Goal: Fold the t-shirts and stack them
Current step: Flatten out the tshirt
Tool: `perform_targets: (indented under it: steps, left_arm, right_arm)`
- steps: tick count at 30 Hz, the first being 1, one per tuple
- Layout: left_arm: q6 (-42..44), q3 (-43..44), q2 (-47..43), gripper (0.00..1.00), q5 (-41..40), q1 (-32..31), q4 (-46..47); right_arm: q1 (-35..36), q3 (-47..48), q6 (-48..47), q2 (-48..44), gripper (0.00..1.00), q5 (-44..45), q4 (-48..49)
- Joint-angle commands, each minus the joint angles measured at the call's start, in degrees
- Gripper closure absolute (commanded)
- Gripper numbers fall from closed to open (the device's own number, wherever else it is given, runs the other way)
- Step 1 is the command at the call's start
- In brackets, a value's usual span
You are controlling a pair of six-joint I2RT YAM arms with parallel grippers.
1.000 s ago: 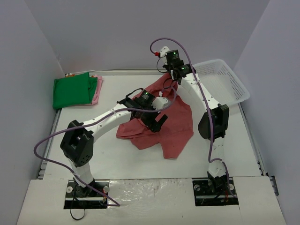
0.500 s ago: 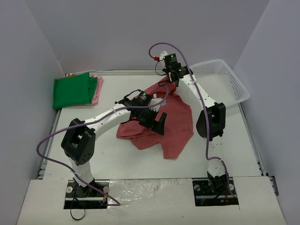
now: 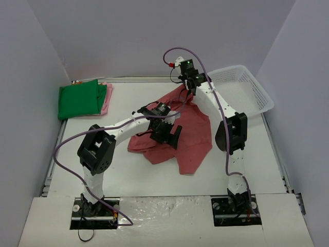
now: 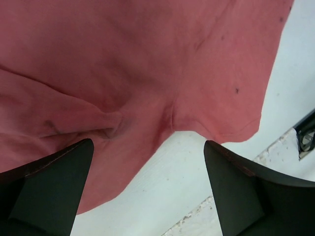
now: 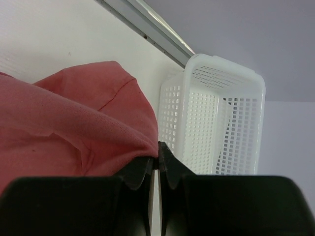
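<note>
Red t-shirt [image 5: 74,123] pinched, right end effector [image 5: 158,153] (jaws closed).

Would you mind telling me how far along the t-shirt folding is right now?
Done: the green t-shirt lies folded on the pink t-shirt at the far left corner. In hand: the right gripper is shut on the far edge of the red t-shirt, while the left gripper hangs open over it. Left: that shirt lies crumpled and not yet stacked.
</note>
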Motion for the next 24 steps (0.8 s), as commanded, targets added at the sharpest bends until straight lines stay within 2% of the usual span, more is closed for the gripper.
perform_targets:
  steps: [1, 11, 21, 24]
  left_arm:
    - [-0.24, 4.30, -0.16, 0.06, -5.09, 0.35, -2.13]
    - [0.81, 6.77, 4.85, 0.06, -4.84, 0.17, -1.95]
    - [4.50, 5.09, 3.63, 0.06, -6.94, -1.14, -1.69]
    - [5.29, 4.74, 3.45, 0.05, -4.15, -1.23, -0.38]
  right_arm:
    - [-0.02, -0.39, -0.52, 0.20, 1.00, 1.10, 0.71]
    - [0.33, -0.74, -0.79, 0.03, 1.00, 1.27, 0.09]
    - [0.42, -2.06, -1.14, 0.02, 1.00, 1.54, 0.09]
    - [0.60, -2.06, -1.31, 0.38, 1.00, 1.88, 0.00]
